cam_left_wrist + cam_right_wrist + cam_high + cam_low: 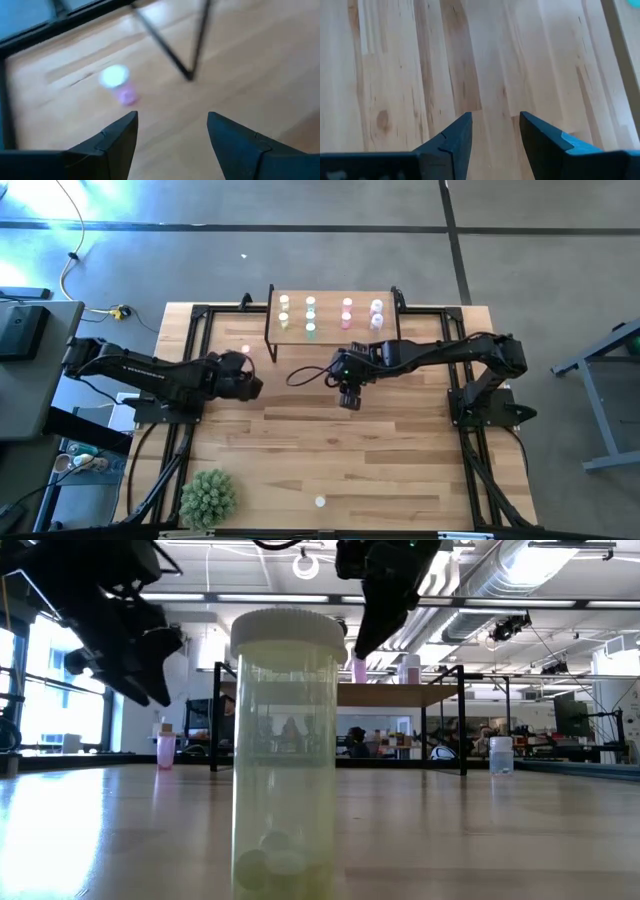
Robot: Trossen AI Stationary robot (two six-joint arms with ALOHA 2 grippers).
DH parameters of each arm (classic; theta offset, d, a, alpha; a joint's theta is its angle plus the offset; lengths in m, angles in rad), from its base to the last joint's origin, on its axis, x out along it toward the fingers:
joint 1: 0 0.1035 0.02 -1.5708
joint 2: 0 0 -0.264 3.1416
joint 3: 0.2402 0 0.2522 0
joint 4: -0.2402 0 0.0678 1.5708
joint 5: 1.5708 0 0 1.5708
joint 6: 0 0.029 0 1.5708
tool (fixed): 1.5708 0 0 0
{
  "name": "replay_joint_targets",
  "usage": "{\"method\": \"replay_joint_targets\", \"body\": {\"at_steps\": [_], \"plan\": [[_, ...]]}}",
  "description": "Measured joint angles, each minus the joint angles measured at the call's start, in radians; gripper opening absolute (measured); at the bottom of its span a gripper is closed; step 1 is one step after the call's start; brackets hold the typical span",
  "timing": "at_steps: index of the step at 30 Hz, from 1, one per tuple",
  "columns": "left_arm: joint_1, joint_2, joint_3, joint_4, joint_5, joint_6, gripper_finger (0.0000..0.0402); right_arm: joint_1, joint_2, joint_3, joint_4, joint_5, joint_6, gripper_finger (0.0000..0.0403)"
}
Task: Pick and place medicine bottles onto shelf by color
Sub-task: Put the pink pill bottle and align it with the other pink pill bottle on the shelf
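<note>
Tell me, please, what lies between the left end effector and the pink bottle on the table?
Only bare tabletop separates the left end effector from the pink bottle, per the left wrist view.

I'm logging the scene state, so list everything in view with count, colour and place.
Small light-wood shelf on black legs: one, far edge of the table.
Tiny pale-capped bottles on the shelf: about ten, yellow, green, pink and white columns.
Pink bottle: one, on the table left of the shelf.
Yellowish bottle: one, near table edge, against the low camera.
Spiky green potted plant: one, near-left corner.
Left gripper: fingers open, empty, near the pink bottle.
Right gripper: fingers open, empty, in front of the shelf.
</note>
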Motion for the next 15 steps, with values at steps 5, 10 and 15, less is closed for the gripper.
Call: {"method": "replay_joint_targets", "body": {"at_steps": [5,10,15], "plan": [[0.007,0.0,-0.064,-0.002,-0.033,-0.185,0.0227,0.0,0.0,0.0,0.022,0.0,0.0,0.0155],[0.029,0.0,-0.154,0.122,-0.051,-0.225,0.0227,0.0,0.0,0.0,0.048,0.0,0.0,0.0155],[0.052,0.002,-0.195,0.219,-0.072,-0.198,0.0227,0.0,0.0,0.0,0.066,0.0,0.03,0.0155]]}}
